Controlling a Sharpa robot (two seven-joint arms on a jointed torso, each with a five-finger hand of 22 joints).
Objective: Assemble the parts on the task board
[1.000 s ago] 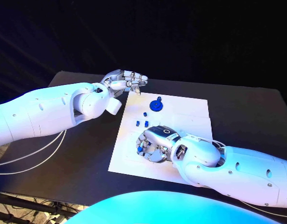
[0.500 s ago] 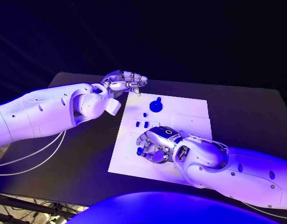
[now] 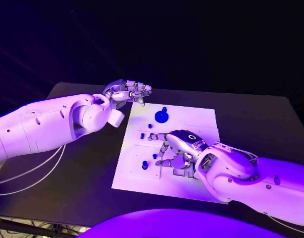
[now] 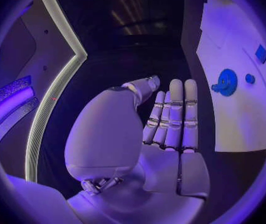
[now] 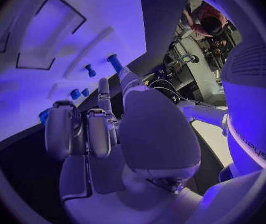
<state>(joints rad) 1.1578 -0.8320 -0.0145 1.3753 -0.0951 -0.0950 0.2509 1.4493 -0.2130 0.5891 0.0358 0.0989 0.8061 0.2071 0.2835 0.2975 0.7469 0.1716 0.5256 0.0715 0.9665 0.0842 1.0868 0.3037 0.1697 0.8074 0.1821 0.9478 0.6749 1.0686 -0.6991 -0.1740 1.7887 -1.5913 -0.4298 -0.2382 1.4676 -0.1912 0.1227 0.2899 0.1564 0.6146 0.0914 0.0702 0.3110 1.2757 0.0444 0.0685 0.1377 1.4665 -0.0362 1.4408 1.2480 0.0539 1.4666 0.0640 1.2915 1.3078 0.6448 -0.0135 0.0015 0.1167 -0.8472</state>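
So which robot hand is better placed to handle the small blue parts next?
Probably the right robot hand: it hovers over the task board, right beside the small blue parts. The left robot hand sits off the board's far corner, fingers curled.

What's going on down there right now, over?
Left hand empty, fingers curled, off the task board's far corner. Right hand over the board, fingers spread, nothing visibly held. Round blue part and small blue parts lie untouched.

Matt white task board (image 3: 195, 119), glossy blue plastic parts (image 3: 162, 116), matt black table (image 3: 259, 119).
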